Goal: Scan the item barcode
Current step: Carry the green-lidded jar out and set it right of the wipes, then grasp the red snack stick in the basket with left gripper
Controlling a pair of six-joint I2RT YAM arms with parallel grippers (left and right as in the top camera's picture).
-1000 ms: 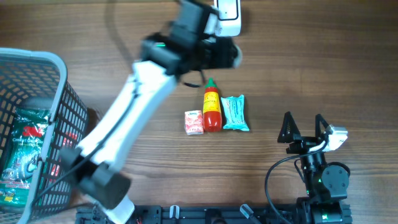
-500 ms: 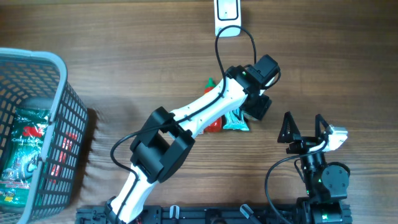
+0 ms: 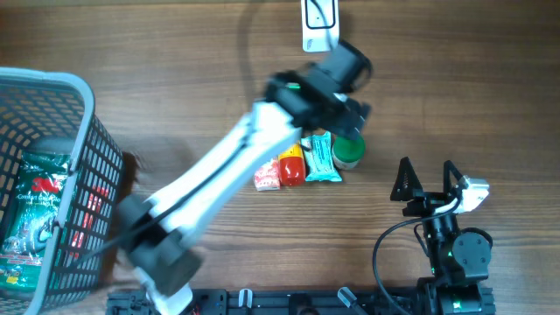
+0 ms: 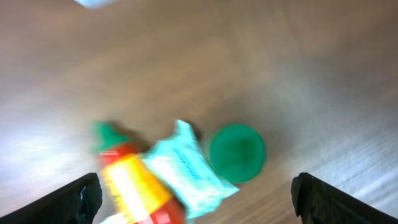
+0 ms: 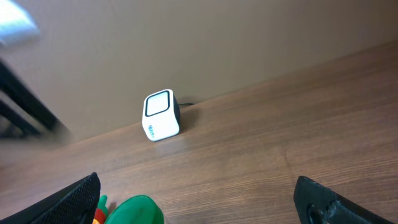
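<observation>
"Comfort Grip" can be read on the green packet in the basket

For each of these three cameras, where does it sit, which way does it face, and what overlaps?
Overhead: above the table, looking straight down at basket and scanner; shows left gripper and right gripper.
Left wrist: on the left arm, looking down at green lid, teal packet, sauce bottle; fingertips in bottom corners.
Right wrist: low over the table, facing across toward the scanner; fingertips in bottom corners.
Shared: all three see the green lid; overhead and right wrist, the scanner.
</observation>
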